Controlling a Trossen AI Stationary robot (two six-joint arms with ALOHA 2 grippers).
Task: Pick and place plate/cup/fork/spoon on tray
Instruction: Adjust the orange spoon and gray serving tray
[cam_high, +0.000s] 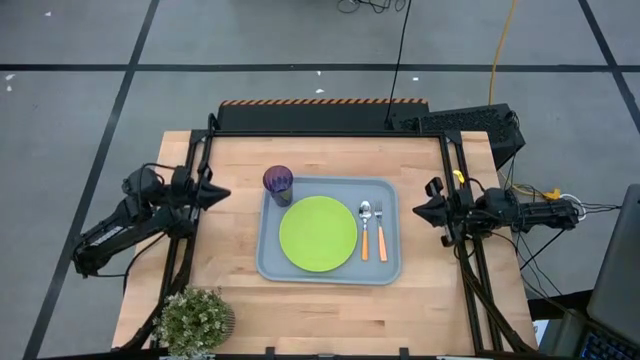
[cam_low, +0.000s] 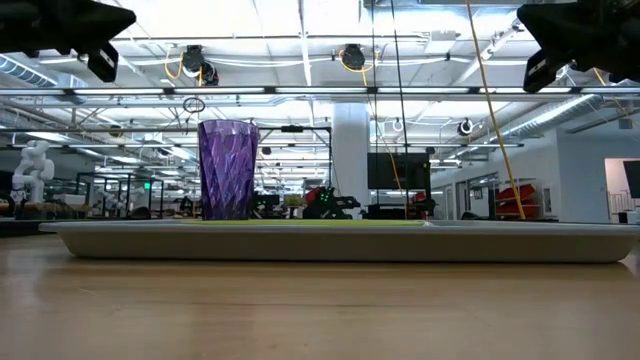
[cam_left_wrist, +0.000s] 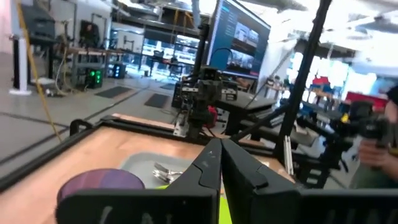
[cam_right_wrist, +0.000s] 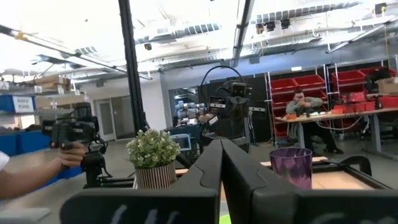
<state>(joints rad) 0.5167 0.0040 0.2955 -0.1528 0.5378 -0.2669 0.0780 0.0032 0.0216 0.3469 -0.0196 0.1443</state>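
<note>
Apparently we are finished: plate (cam_high: 318, 234), cup (cam_high: 278, 184), fork (cam_high: 379, 232) and spoon (cam_high: 365, 230) sit on the tray (cam_high: 388, 272) (both grippers' jaws pressed together, empty).

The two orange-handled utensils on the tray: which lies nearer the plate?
The spoon, with its oval bowl, lies right beside the plate; the fork, with tines, lies on its far side.

Between the closed jaws of the left gripper (cam_high: 226, 193) and of the right gripper (cam_high: 416, 209), the table (cam_high: 225, 250) is occupied by the tray (cam_high: 272, 266). Passage ahead of the left jaws is free, the upright cup (cam_high: 278, 184) standing well below their height; bare wood is left below both.
</note>
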